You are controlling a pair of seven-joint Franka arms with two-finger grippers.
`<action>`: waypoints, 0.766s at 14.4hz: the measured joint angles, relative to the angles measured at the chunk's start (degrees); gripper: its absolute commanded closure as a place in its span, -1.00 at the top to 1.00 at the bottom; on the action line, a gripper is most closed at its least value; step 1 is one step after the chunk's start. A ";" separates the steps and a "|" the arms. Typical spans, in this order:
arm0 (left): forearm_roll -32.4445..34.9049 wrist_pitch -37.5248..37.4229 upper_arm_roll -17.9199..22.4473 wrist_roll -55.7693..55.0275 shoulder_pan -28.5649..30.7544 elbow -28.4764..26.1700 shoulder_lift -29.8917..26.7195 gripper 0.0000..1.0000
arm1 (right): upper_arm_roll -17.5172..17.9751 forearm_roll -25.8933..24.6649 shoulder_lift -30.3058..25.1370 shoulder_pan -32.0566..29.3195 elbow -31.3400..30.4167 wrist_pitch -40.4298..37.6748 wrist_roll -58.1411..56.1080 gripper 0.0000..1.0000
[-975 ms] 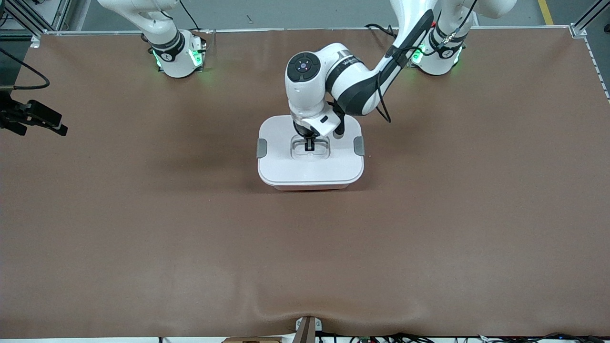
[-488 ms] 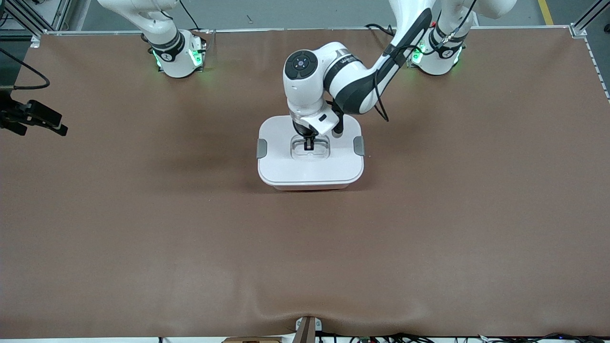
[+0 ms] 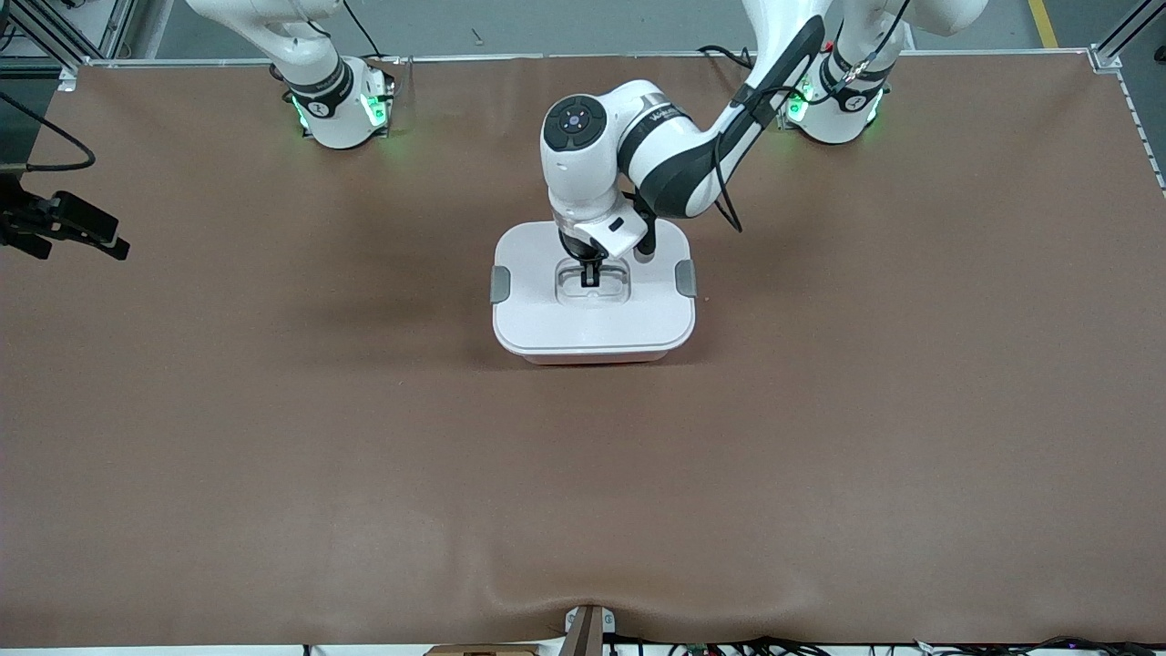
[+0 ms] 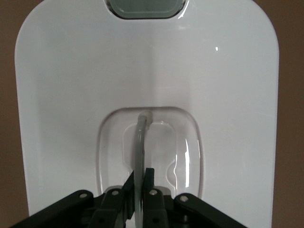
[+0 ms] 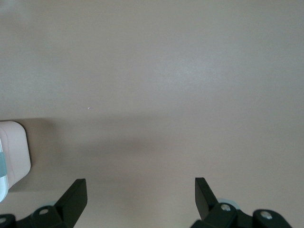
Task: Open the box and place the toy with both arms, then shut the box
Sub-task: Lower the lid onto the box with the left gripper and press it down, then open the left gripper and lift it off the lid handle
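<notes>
white box (image 3: 594, 314) lid on — left tool (image 3: 590, 281) pinching its handle (image 4: 139, 156); right tool (image 5: 140, 194) wide, waiting over table (image 3: 273, 410).

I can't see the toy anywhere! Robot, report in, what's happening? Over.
Left gripper shut on lid handle. Right gripper open, waiting over bare table. Box lid on, no toy in view. Nothing in the way.
</notes>
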 measured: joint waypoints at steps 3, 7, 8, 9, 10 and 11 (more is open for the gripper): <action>0.24 0.05 0.05 -0.18 -0.13 -0.04 0.03 -0.74 | 0.00 0.00 0.00 0.00 0.00 0.00 0.00 1.00; 0.24 0.09 0.16 -0.19 -0.10 0.00 0.03 1.00 | 0.00 0.00 0.00 0.00 0.00 0.00 0.00 1.00; 0.24 0.07 0.26 -0.19 -0.09 0.17 -0.04 1.00 | 0.00 0.00 0.00 0.00 0.00 0.00 0.00 1.00; 0.24 -0.05 0.42 -0.19 -0.06 0.44 -0.21 1.00 | 0.00 0.00 0.00 0.00 0.00 0.00 0.00 1.00; 0.24 -0.25 0.53 -0.19 0.05 0.91 -0.47 1.00 | 0.01 0.00 0.00 0.00 0.00 0.00 0.00 1.00; 0.24 -0.68 0.62 -0.19 0.26 1.56 -0.80 1.00 | 0.01 0.00 0.00 0.00 0.00 0.00 0.00 1.00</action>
